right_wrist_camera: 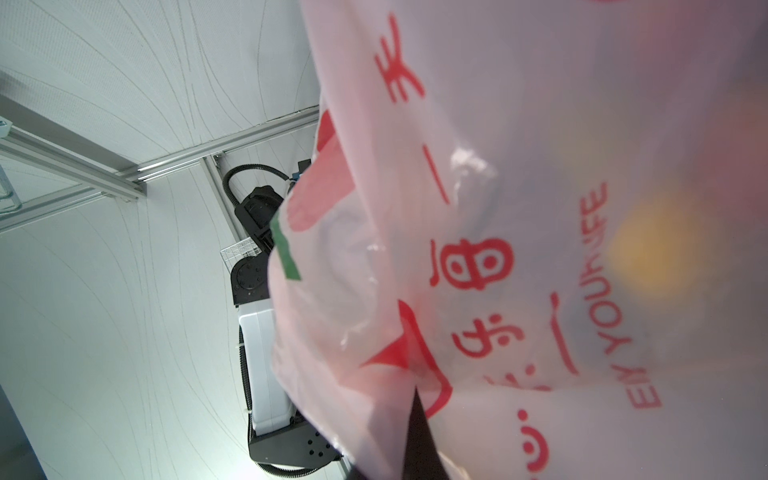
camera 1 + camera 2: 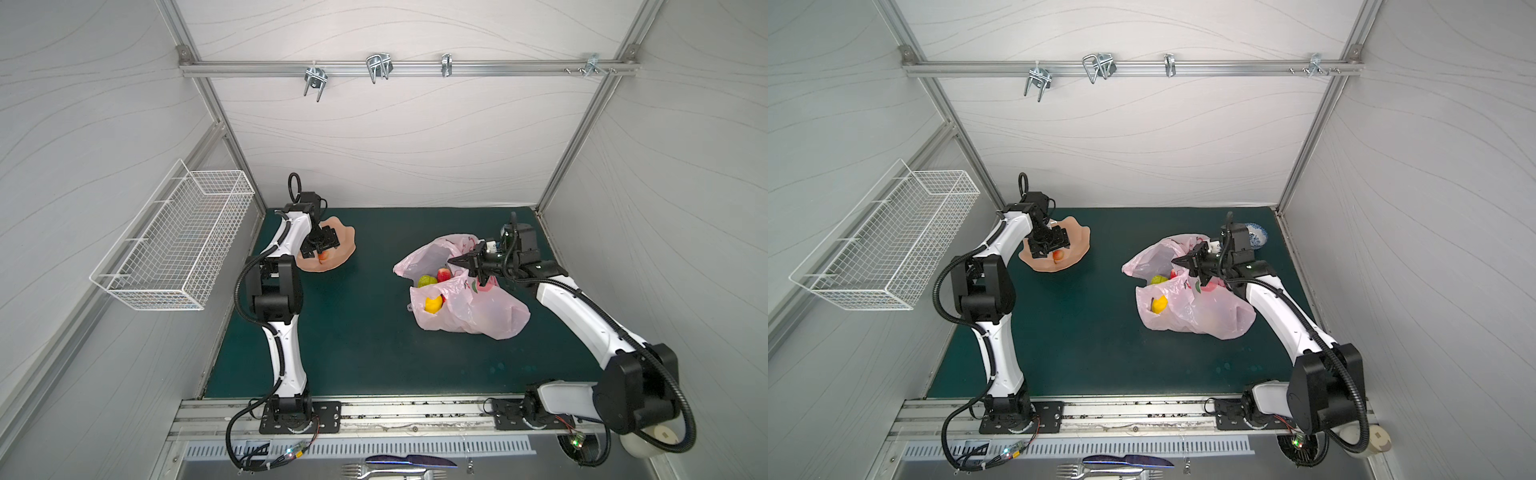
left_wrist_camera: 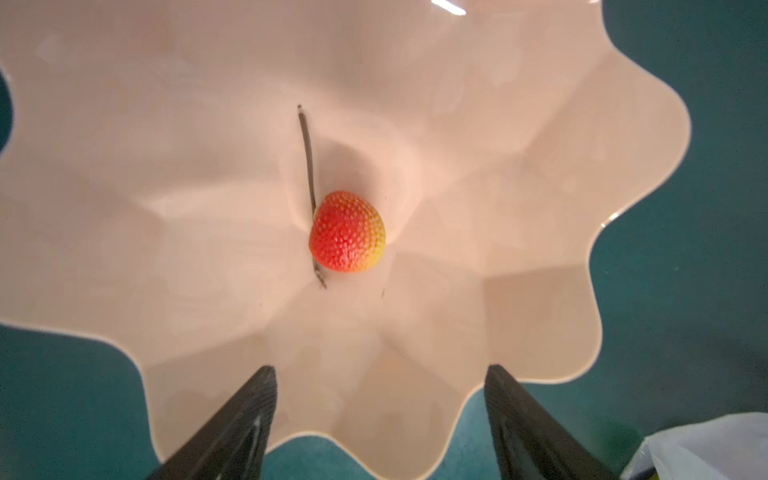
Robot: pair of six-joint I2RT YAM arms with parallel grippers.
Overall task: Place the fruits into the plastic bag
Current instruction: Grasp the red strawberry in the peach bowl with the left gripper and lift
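A white wire basket (image 2: 174, 237) is hanging on the left wall. Just beside it, at the far left of the green table (image 2: 353, 340), the left arm is reaching down over the peach scalloped dish (image 2: 343, 253). The left fingers (image 3: 237, 419) are standing wide apart above the dish, gripping nothing. A bumpy red fruit (image 3: 347, 231) with a yellow flush is lying low in the middle of the dish, clear of both fingers. A thin dark stalk (image 3: 308, 166) is lying alongside it.

Well apart from the dish, toward the right of the table, the plastic bag (image 2: 473, 309) is lying crumpled with its mouth gaping upward. Inside the mouth a yellow-green pear (image 2: 427, 280) and a red piece (image 2: 444, 274) are showing side by side. A yellow lemon (image 2: 433, 304) is sitting nearer the front, under a fold of the film. The right fingers (image 2: 459, 262) are pressed together, pinching the bag's upper edge and holding it raised off the table. In the right wrist view the printed film is draping across one dark fingertip. Behind the right arm, in a top view, a small blue-and-white bowl (image 2: 1257, 235) is peeking out near the table's far right corner.
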